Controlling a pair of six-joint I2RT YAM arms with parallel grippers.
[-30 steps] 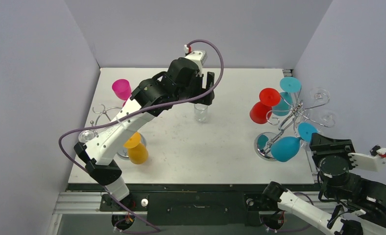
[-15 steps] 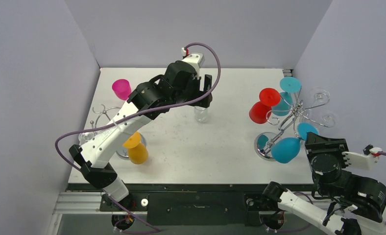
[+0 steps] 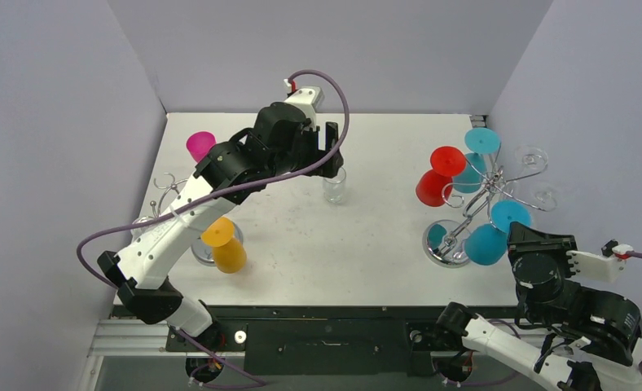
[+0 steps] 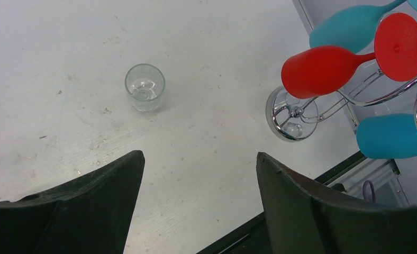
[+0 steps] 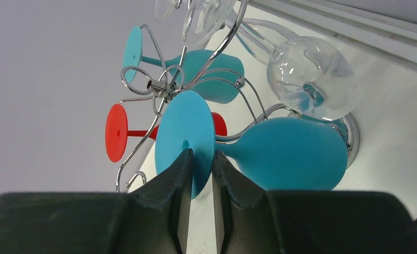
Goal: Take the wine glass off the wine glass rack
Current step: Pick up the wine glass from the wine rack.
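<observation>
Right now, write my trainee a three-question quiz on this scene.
1. True or false: the left claw holds the clear tumbler.
2. The right claw is shut on which part of the teal wine glass? A bowl; B foot; C stem.
3. Fill in: besides teal and clear glasses, the right-hand wine glass rack carries one ____ glass.
Key: 1 false, that claw hangs open above the tumbler; 2 B; 3 red, the red wine glass.
</observation>
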